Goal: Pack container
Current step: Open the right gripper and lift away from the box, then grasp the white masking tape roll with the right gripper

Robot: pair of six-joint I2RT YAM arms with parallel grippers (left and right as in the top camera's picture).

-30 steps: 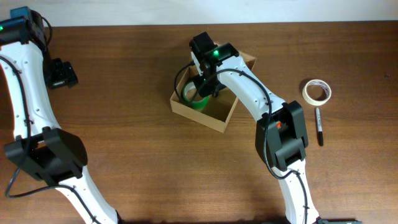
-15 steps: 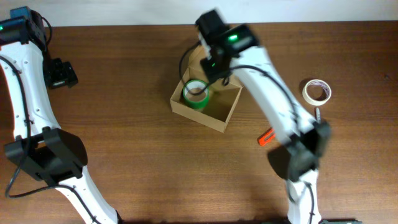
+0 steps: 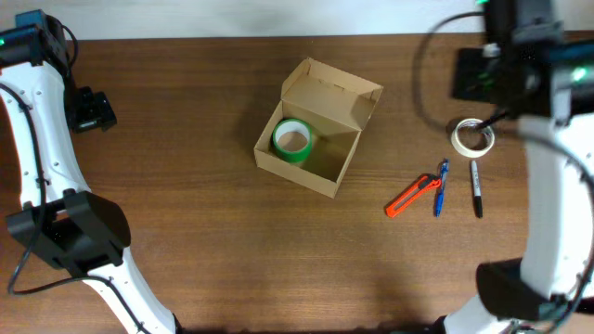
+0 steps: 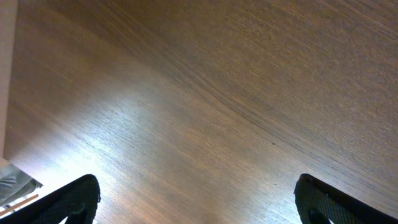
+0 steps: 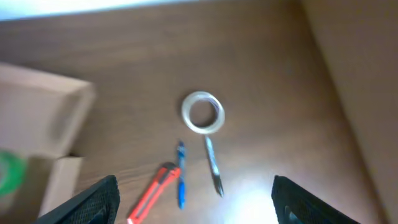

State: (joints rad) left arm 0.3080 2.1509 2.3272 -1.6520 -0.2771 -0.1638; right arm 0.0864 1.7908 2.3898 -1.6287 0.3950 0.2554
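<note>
1. The container [image 3: 329, 156] sits mid-tabletop [image 3: 204, 232], toward the far edge, with its flap lid raised so you can reach inside from above.
2. A green tape roll [image 3: 293, 141] lies flat in the container's left corner, leaving room beside it.
3. Your right claw [image 5: 193, 186] is released and empty, hanging over the white tape roll [image 5: 203, 112] near the right edge, probably your next pick.
4. An orange cutter [image 3: 412, 196], a blue pen [image 3: 441, 188] and a black marker [image 3: 476, 188] lie unpacked nearby.
5. Your left claw [image 4: 196, 183] is spread wide and empty at the far left corner, clear of the work.
</note>
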